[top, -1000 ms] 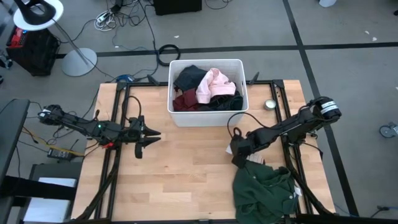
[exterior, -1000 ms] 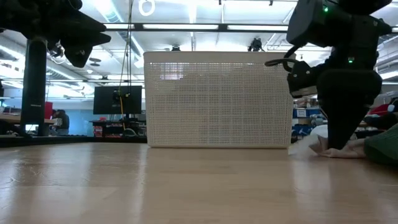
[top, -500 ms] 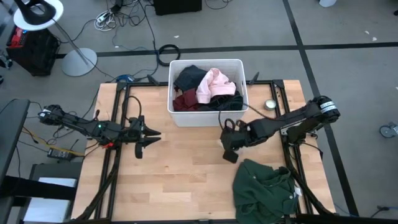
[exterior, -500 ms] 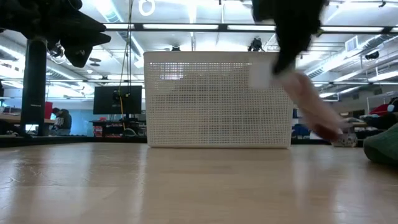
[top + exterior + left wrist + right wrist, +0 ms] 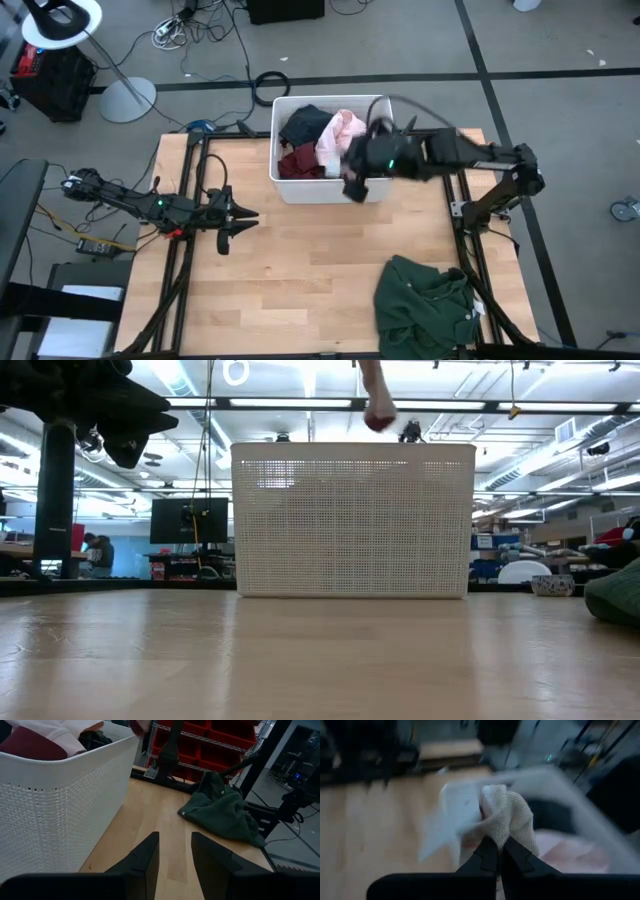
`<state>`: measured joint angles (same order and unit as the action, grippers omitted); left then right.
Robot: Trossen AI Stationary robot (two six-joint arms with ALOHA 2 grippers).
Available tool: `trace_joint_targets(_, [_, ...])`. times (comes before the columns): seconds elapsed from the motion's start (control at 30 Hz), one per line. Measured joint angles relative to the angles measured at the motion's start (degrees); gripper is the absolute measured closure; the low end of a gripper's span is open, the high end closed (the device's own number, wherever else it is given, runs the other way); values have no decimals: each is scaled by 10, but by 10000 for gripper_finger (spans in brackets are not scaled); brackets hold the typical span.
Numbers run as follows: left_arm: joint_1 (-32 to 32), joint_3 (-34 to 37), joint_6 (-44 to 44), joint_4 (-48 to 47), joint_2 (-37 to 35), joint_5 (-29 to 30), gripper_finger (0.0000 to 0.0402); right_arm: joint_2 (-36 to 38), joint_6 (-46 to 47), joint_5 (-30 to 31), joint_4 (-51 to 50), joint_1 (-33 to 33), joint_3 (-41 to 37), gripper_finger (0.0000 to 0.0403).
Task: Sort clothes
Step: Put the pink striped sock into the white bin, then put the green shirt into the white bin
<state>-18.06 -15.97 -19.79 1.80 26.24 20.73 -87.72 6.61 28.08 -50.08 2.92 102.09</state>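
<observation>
My right gripper (image 5: 353,188) hangs high over the near right corner of the white bin (image 5: 385,185), shut on a small pale knit sock (image 5: 507,817). The sock's lower end shows at the top of the low view (image 5: 378,412). The bin holds pink (image 5: 340,135), maroon (image 5: 300,160) and black (image 5: 305,122) clothes. A dark green top (image 5: 425,305) lies crumpled on the table's near right. My left gripper (image 5: 250,215) waits open above the table's left half, with nothing between its fingers (image 5: 150,855). My right gripper pinches a bunched fold of the sock (image 5: 496,834) between its two fingers. The fingers slant down from the table's right side. The sock is lifted clear of the table and hangs below the fingers, above the bin's rim.
The bin's perforated near wall (image 5: 350,520) stands at the table's far middle. Bare wood (image 5: 300,270) lies between the bin, the green top and my left gripper. Black frame rails (image 5: 185,270) run along the table's left and right sides.
My right gripper has shut on the sock beside the green top, then swung up and toward the table's far edge and left, to the bin's near right corner, tipping from steeply down to more level. The sock has come off the table and hangs clear.
</observation>
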Motion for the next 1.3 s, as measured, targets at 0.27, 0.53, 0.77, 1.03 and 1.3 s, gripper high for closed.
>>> trace_joint_targets(0.27, [0,0,0,0,0,0,282,-4,-62,-3,14,-94,29,402])
trace_joint_targets(0.53, [0,0,0,0,0,0,282,-13,29,-37,-62,-153,-63,399])
trace_joint_targets(0.77, [0,0,0,0,0,0,282,-13,89,-123,-41,-174,-192,396])
trace_joint_targets(1.03, [0,0,0,0,0,0,282,-13,151,-133,-30,-177,-218,358])
trace_joint_targets(1.3, [0,0,0,0,0,0,282,-12,138,-133,-29,-177,-121,309])
